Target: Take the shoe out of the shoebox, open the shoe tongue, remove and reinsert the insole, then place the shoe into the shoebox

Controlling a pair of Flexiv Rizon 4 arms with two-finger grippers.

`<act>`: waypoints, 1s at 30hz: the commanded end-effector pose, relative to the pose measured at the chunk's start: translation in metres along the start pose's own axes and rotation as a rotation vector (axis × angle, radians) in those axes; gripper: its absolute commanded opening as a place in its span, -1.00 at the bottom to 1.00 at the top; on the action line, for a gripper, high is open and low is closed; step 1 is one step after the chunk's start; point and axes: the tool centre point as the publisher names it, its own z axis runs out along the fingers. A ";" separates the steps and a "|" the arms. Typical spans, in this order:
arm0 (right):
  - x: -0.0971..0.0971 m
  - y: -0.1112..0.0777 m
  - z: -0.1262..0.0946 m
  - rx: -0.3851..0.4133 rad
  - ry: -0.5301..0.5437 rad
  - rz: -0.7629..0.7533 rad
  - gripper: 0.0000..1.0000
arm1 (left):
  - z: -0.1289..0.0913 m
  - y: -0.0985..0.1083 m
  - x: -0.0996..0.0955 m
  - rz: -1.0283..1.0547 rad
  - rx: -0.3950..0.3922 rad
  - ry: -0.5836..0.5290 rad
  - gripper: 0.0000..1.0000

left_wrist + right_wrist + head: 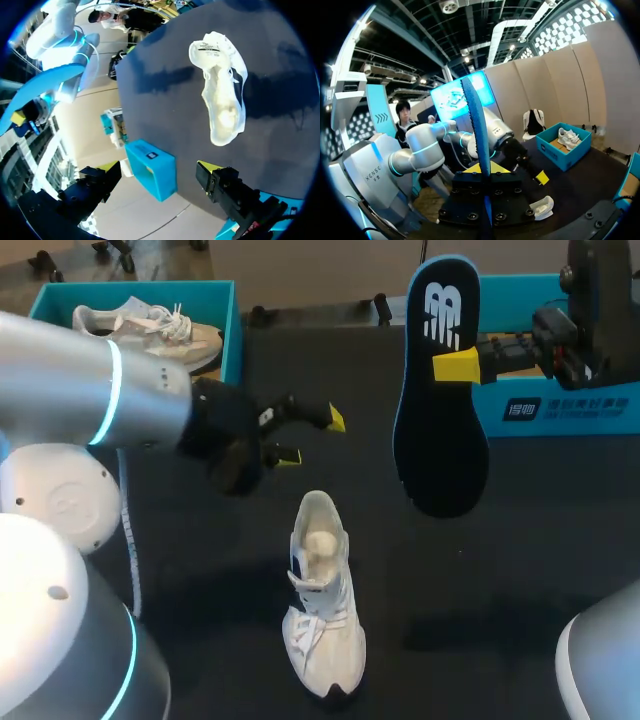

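A white shoe point(322, 600) point(222, 95) lies on the black table, toe toward the front edge; it also shows ahead of my left gripper and small in the right wrist view point(540, 207). My right gripper point(458, 365) is shut on a dark insole point(440, 390) with a blue rim and holds it up in the air above the table's right side. Seen edge-on, the insole point(477, 140) stands between the right gripper's fingers point(485, 169). My left gripper point(312, 438) hovers open and empty behind the shoe, its yellow tips wide apart point(159, 167).
A teal shoebox point(225, 315) with a second white shoe point(150, 328) stands at the back left. Another teal box point(560, 405) sits at the back right, behind the held insole.
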 end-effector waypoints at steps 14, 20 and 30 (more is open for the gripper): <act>-0.002 0.001 0.003 0.003 0.001 0.002 -1.00 | -0.030 0.030 -0.037 0.004 0.021 -0.509 1.00; -0.002 0.001 0.003 0.003 0.001 0.002 -1.00 | -0.032 0.040 -0.047 -0.043 0.014 -0.563 1.00; -0.054 0.003 0.018 0.055 0.014 0.139 -1.00 | -0.027 0.055 -0.061 -0.112 0.022 -0.599 1.00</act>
